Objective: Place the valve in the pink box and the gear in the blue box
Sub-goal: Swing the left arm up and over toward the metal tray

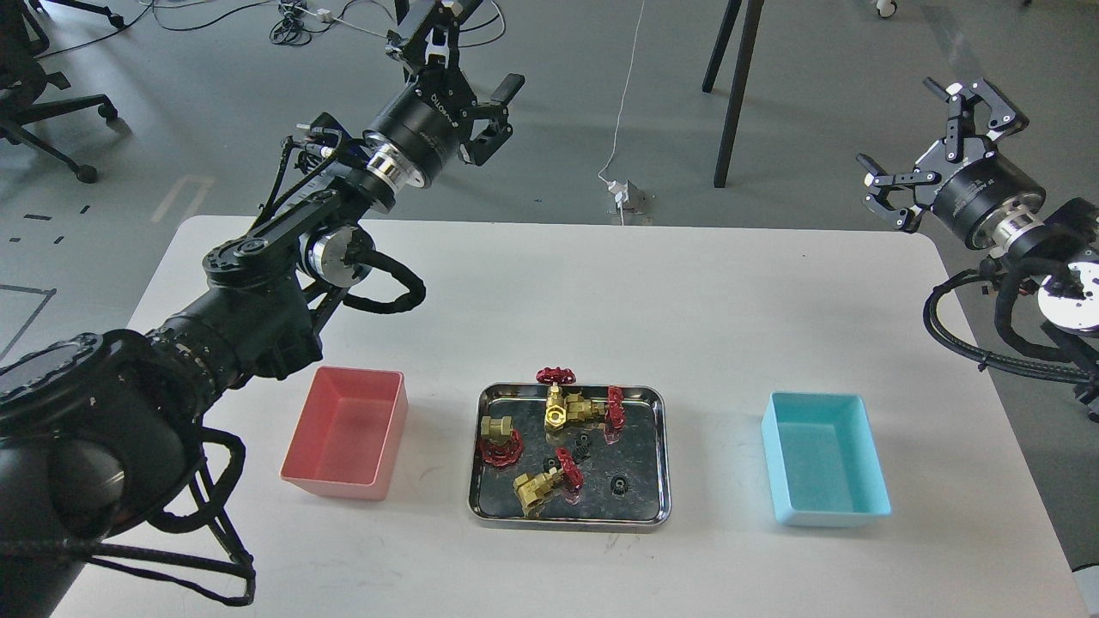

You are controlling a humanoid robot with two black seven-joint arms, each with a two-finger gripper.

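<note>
Several brass valves with red handwheels lie in a shiny steel tray (482,508) at the table's middle front: one valve (558,403) at the back, one (500,436) on the left, one (543,485) in front. A few tiny black parts (584,446) (617,485) lie among them. The pink box (343,487) stands empty left of the tray. Right of it stands the blue box (828,518), also empty. My left gripper (476,47) is open and held high beyond the table's far edge. My right gripper (910,129) is open, high at the far right.
The white table (704,309) has rounded corners. My left arm crosses above its left side, over the area behind the pink box. Behind the table are black stand legs (730,86), a floor power strip (625,196), cables and an office chair (34,94).
</note>
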